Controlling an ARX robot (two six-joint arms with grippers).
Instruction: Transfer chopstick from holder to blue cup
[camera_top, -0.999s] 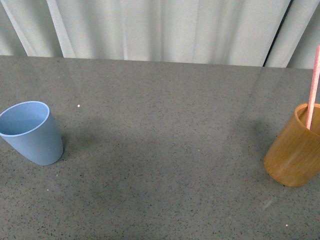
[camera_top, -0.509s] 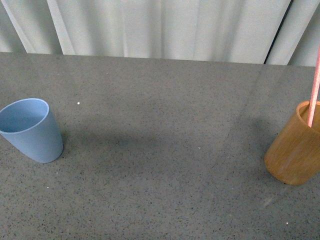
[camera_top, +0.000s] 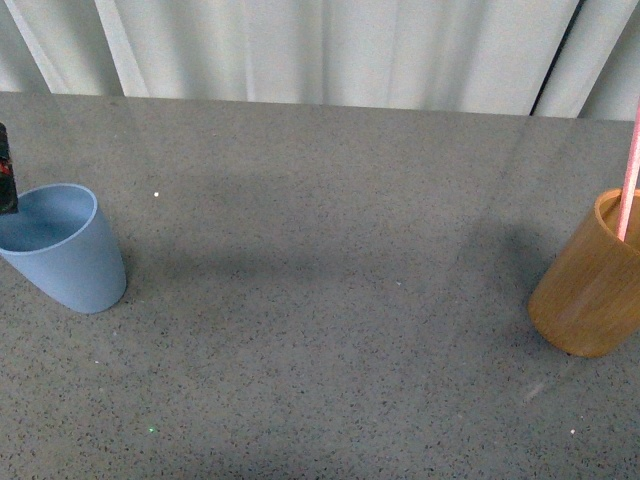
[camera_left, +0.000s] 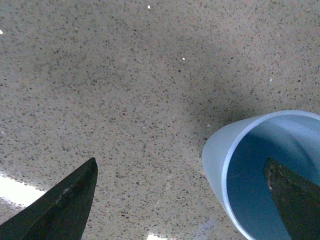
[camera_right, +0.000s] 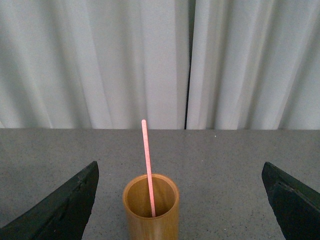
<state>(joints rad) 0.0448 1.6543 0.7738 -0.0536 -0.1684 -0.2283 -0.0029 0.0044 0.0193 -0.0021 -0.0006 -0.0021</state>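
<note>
The light blue cup (camera_top: 62, 250) stands at the table's left. A dark part of my left gripper (camera_top: 6, 170) shows at the left edge, just above its rim. In the left wrist view my left gripper (camera_left: 180, 200) is open, one finger (camera_left: 295, 200) over the cup's mouth (camera_left: 260, 175), the other over the table. The orange-brown holder (camera_top: 590, 290) stands at the far right with one pink-red chopstick (camera_top: 630, 170) upright in it. In the right wrist view my right gripper (camera_right: 180, 200) is open and empty, with the holder (camera_right: 151, 215) and chopstick (camera_right: 147, 165) ahead between its fingers.
The grey speckled table (camera_top: 320, 300) runs between the two cups. White curtains (camera_top: 320, 50) hang behind its far edge.
A dark part of my left gripper has come into the front view at the left edge above the blue cup. Both cups sit slightly higher in the picture. The chopstick stays in the holder.
</note>
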